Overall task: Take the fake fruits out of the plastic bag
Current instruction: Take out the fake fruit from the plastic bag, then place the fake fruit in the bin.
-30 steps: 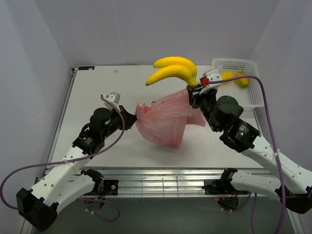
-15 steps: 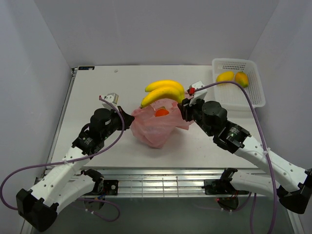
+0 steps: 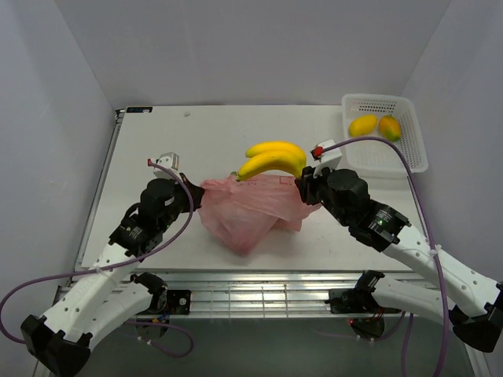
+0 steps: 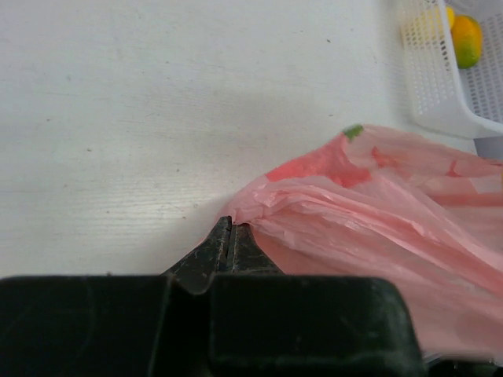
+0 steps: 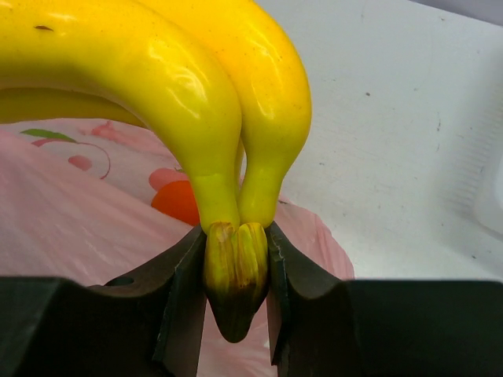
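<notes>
Your right gripper (image 5: 236,275) clamps the banana bunch (image 3: 273,157) by its stem over the bag (image 3: 244,208), nearer the counter's front edge. Your left gripper (image 4: 229,243) pinches the bag's rim. The orange (image 5: 177,203) is not yet out.

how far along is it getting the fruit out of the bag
Two yellow fruits already lie in the basket. In hand: right gripper grips the banana bunch by its stem above the plastic bag, left gripper pinching its edge. Left: at least an orange shows inside.

Bright even light, soft shadows, blurred near foregrounds
</notes>
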Tool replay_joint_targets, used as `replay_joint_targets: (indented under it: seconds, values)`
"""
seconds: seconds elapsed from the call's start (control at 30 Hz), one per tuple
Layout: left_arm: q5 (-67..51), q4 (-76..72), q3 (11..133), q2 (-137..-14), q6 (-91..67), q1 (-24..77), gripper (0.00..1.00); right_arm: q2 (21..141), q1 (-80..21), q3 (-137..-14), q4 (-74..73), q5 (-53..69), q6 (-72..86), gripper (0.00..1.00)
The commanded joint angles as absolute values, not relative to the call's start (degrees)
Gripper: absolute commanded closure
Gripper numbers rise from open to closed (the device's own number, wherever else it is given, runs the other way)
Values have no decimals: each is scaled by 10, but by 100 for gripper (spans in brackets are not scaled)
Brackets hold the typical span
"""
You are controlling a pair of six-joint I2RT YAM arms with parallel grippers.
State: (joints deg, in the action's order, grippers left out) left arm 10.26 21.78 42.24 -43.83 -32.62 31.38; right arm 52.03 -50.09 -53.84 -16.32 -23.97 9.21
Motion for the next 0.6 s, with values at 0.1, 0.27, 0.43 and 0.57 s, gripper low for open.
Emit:
replay_joint_targets:
  seconds: [0.1, 0.27, 0.43, 0.57]
  values:
    - [203, 301, 457, -432, -340, 313, 100, 475, -422, -529, -172, -250, 141, 89]
    - [237, 342, 462, -417, -345, 313, 100, 465, -332, -523, -178, -197, 138, 89]
    - [251, 355, 468, -403, -340, 313, 100, 469, -271, -537, -177, -158, 134, 89]
    - [209, 323, 461, -382, -323, 313, 100, 502, -236, -572, -176, -148, 125, 89]
